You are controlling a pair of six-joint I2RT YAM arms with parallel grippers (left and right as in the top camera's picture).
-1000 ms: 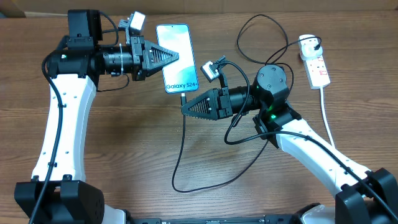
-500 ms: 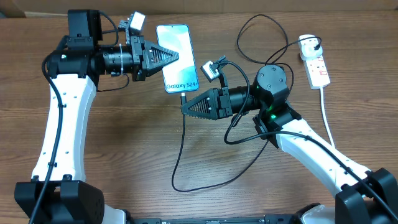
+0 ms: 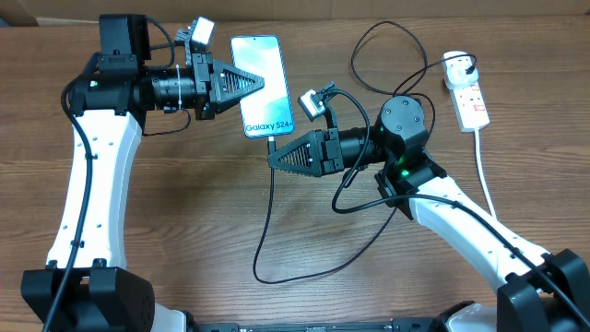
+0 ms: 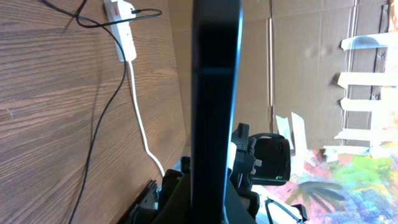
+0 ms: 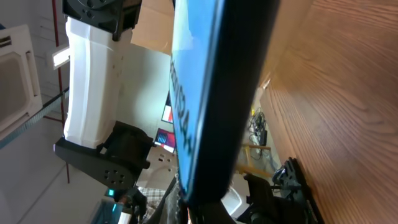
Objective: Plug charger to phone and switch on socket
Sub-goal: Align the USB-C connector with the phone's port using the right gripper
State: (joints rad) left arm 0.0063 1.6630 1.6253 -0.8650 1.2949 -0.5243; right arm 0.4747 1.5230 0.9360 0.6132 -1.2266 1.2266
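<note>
Seating the charger (image 3: pixel 266 221) tip into the phone (image 3: pixel 259 57), upper centre, with left gripper (image 3: pixel 262 85) clamped on its edge and right gripper (image 3: pixel 273 159) pinching the charger just below; next, likely, reaching the socket (image 3: pixel 472 103) switch, upper right.

Overhead looks straight down — both wrist views press close on the phone (image 3: pixel 267 60), edge-on.

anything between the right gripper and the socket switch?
Nothing solid in view. Only slack from the charger loops on the table between them, short of the socket. The right gripper is shut on the charger at the lower edge of the phone.
</note>
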